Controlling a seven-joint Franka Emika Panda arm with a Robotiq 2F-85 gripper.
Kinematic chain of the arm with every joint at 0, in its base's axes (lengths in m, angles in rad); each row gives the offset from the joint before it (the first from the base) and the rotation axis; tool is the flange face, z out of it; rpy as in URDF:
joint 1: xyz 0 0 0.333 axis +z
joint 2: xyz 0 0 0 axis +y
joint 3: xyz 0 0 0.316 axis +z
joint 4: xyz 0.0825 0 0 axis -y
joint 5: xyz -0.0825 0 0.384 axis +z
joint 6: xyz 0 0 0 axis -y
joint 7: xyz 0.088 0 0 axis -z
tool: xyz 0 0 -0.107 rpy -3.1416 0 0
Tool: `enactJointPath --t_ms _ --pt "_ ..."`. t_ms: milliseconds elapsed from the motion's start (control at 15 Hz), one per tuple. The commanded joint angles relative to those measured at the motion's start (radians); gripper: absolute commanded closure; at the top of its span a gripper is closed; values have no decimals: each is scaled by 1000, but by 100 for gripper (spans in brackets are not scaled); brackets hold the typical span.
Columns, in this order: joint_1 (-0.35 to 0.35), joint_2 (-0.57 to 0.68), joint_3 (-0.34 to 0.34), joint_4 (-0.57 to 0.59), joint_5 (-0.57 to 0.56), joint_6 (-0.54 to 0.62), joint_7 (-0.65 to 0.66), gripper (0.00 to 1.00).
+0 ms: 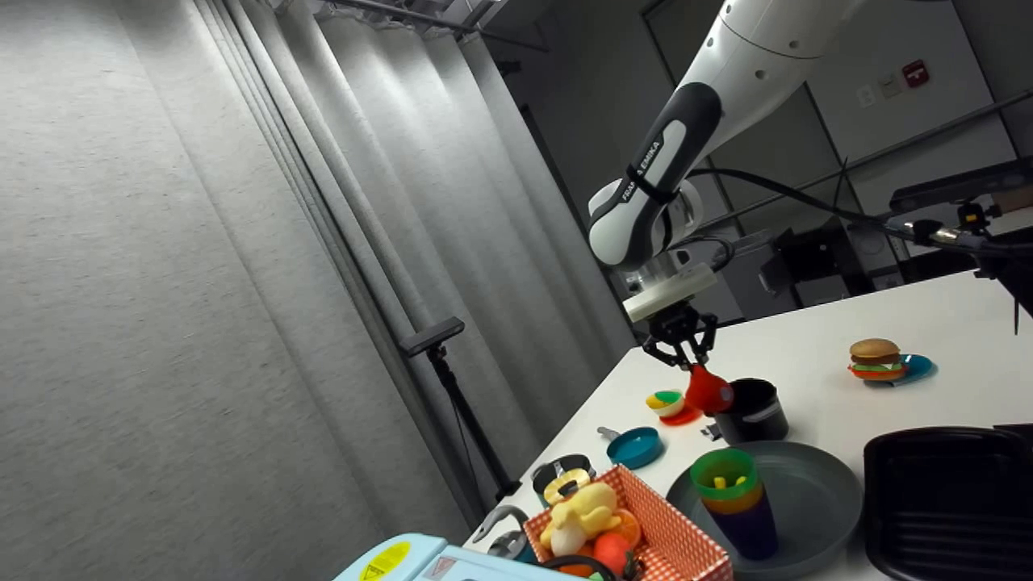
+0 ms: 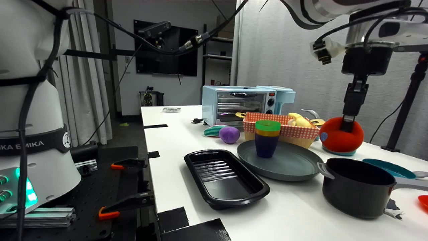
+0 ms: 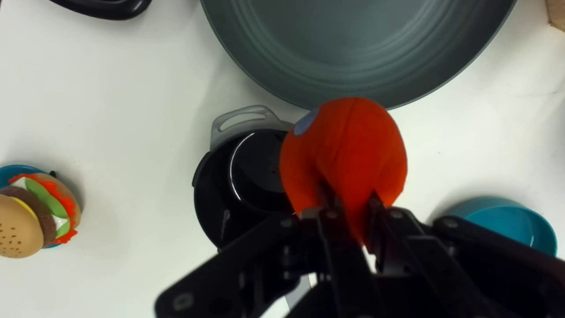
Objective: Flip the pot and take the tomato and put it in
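Black pot (image 2: 356,197) sits upright, and the gripper (image 3: 350,206) has the red tomato (image 1: 708,390) pinched midair right by it. Grey dish (image 3: 340,39) is just beside the pot, teal pan (image 3: 507,225) near, burger (image 3: 26,216) further off, toaster oven (image 2: 240,92) well apart from it.

Robotics lab: a white robot arm (image 1: 754,60) with black cables (image 2: 22,174) stands by a perforated black board (image 2: 90,197) and orange-tipped clamps (image 2: 127,203); near the white table (image 2: 174,144) are grey curtains (image 1: 153,307) and a camera (image 1: 432,337) on a stand (image 1: 465,411).
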Motion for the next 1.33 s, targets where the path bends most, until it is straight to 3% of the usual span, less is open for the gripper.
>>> enactJointPath --t_ms 0,467,1133,1200,1267 --pt "-27 56 -4 94 38 -39 45 96" --pt "-72 98 -10 174 53 -53 107 96" --pt "-92 90 -22 148 42 -63 131 96" --pt "-94 90 -21 150 43 -73 129 75" --pt "-95 90 -21 149 43 -81 127 60"
